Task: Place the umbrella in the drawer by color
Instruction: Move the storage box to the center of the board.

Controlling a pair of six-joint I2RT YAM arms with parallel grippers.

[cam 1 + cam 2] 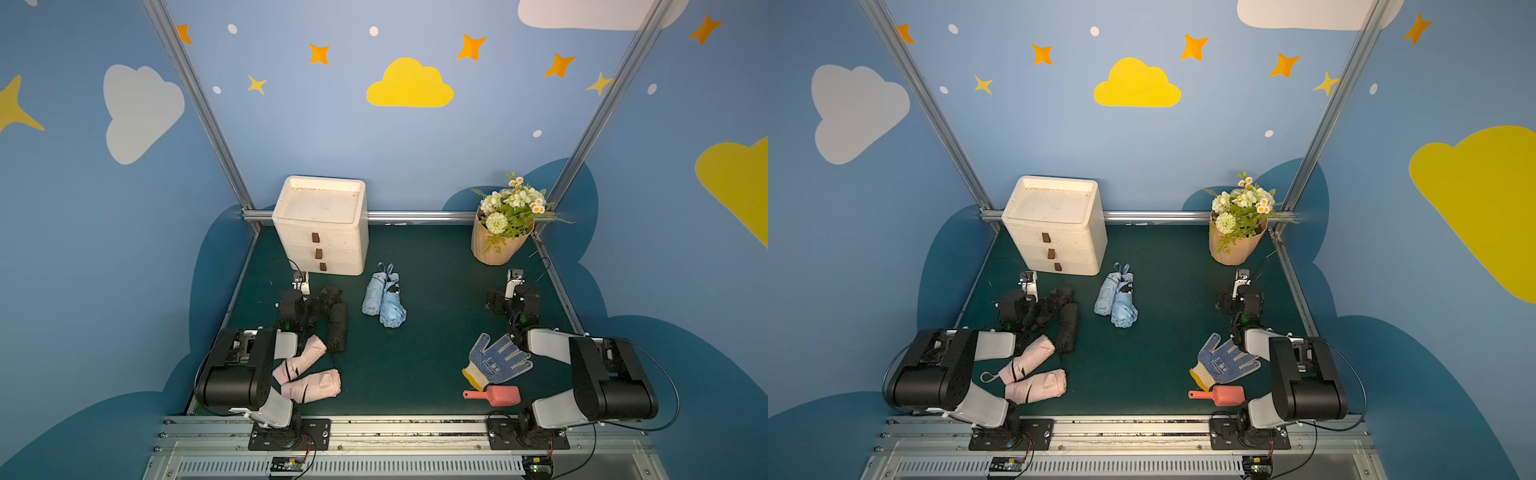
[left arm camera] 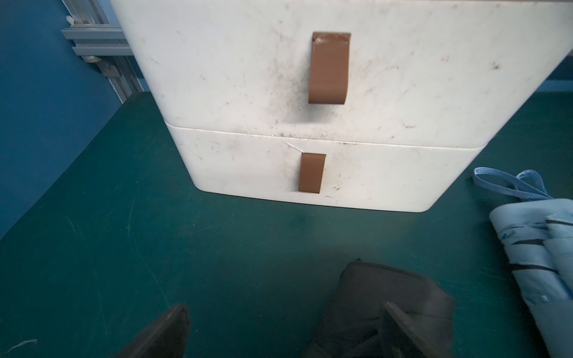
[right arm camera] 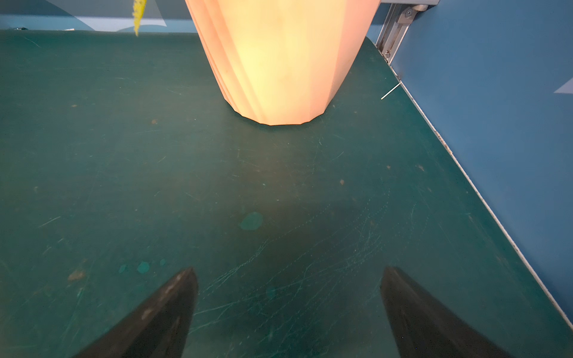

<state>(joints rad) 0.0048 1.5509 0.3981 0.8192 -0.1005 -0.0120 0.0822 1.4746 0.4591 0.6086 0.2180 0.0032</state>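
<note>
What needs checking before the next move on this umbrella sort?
1. Left gripper open, empty: ok.
2. Right gripper open, empty: ok.
3. White three-drawer plastic cabinet has a drawer open: not ok, all three are shut.
4. Folded black umbrellas, light blue umbrellas and pink umbrellas lie on the green mat: ok.
5. Colour assigned to each drawer: cannot tell, the brown strap handles look alike.

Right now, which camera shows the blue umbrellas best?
The top views: both show the two blue umbrellas whole and unblocked, side by side. The left wrist view catches only part of them at its edge. The right wrist view shows none, just the vase.
</note>
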